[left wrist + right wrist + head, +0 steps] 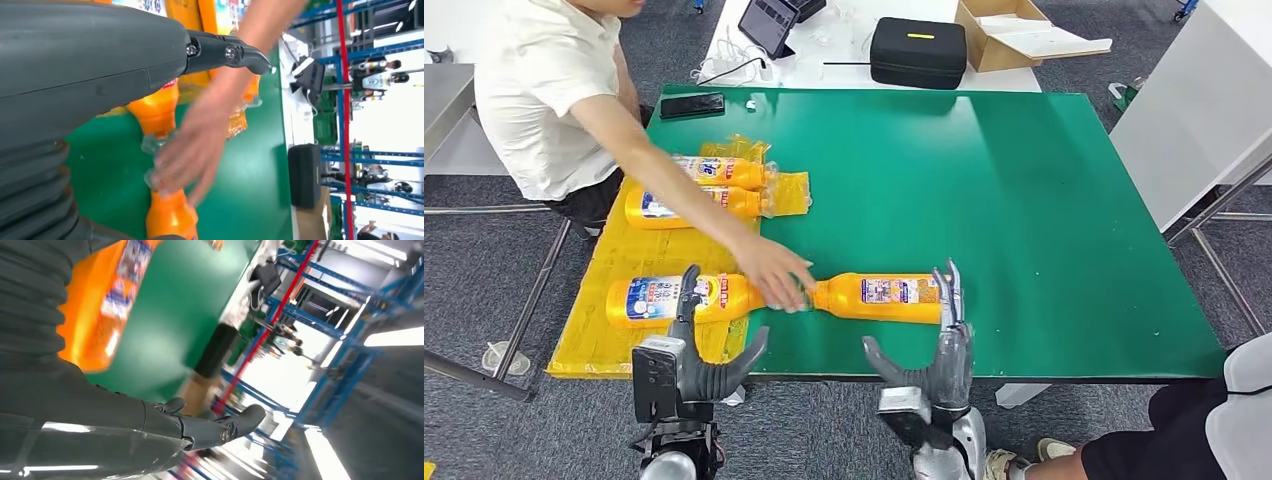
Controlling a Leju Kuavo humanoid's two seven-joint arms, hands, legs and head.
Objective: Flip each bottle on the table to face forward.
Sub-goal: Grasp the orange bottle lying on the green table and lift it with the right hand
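Note:
Several orange bottles lie on their sides. One bottle (879,297) rests on the green table (984,180) near its front edge, cap pointing left. A second bottle (674,297) lies on the yellow sheet (624,260), cap pointing right. A person's hand (774,272) reaches between the two caps; the left wrist view has that hand (200,140) blurred over the bottle necks (155,112). My left hand (694,360) stands open at the table's front, fingers up beside the second bottle. My right hand (934,350) is open, fingertips up well above the first bottle's base (95,315).
Two more orange bottles (714,172) (689,205) lie further back on the yellow sheet. A black phone (692,105) sits at the table's far left corner. A black case (917,50) and a cardboard box (1014,35) stand on the white table behind.

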